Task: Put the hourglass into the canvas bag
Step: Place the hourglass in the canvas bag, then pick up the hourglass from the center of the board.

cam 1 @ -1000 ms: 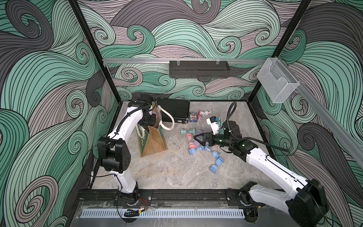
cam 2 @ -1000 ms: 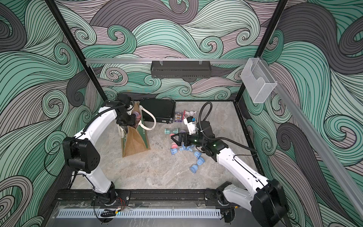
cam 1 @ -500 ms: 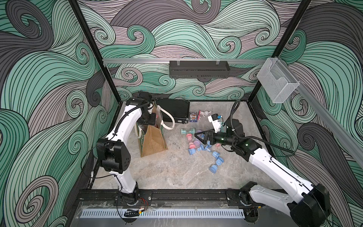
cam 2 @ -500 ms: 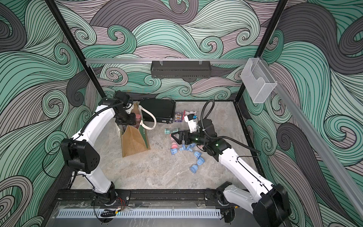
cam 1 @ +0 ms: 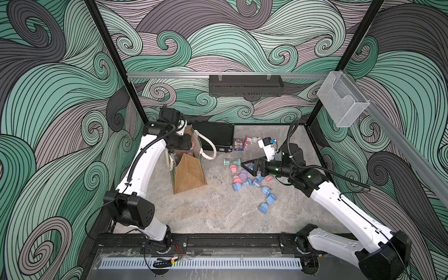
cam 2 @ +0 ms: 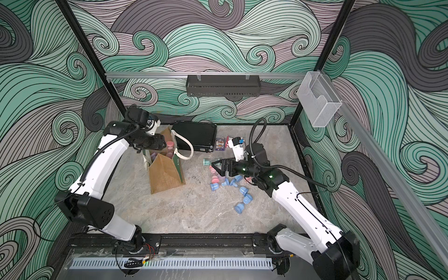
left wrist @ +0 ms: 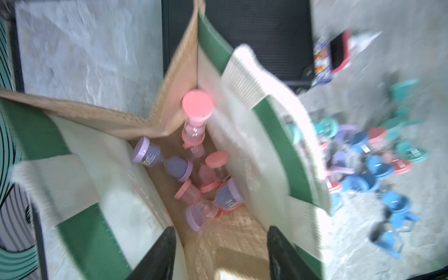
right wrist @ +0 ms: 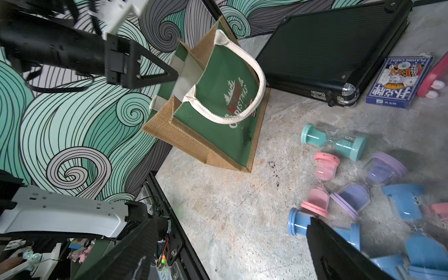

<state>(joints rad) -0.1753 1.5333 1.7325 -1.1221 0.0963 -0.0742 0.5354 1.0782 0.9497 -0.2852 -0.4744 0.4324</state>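
The canvas bag (cam 1: 188, 169) (cam 2: 164, 172) stands upright at the left with its mouth open. My left gripper (left wrist: 220, 232) hovers over that mouth (cam 1: 189, 145), open with nothing between its jaws. Below it, inside the bag (left wrist: 242, 230), a pink hourglass (left wrist: 197, 116) stands against a corner above several purple and pink ones. My right gripper (cam 1: 244, 164) (right wrist: 229, 228) is open and high over a loose pile of hourglasses (cam 1: 244, 174). A blue hourglass (right wrist: 298, 221) lies on the table below its fingers, and a teal one (right wrist: 334, 143) and a pink one (right wrist: 322, 184) lie nearby.
A flat black case (cam 1: 214, 135) lies behind the bag, one cream handle (cam 1: 208, 148) drooping toward it. A blue deck of playing cards (cam 1: 238, 144) and a small pink-and-white toy (cam 1: 252, 140) sit beside the case. More blue hourglasses (cam 1: 266, 198) trail toward the front.
My left gripper has shifted slightly over the bag mouth and its jaws stand wider. My right gripper has risen a little over the pile, still open.
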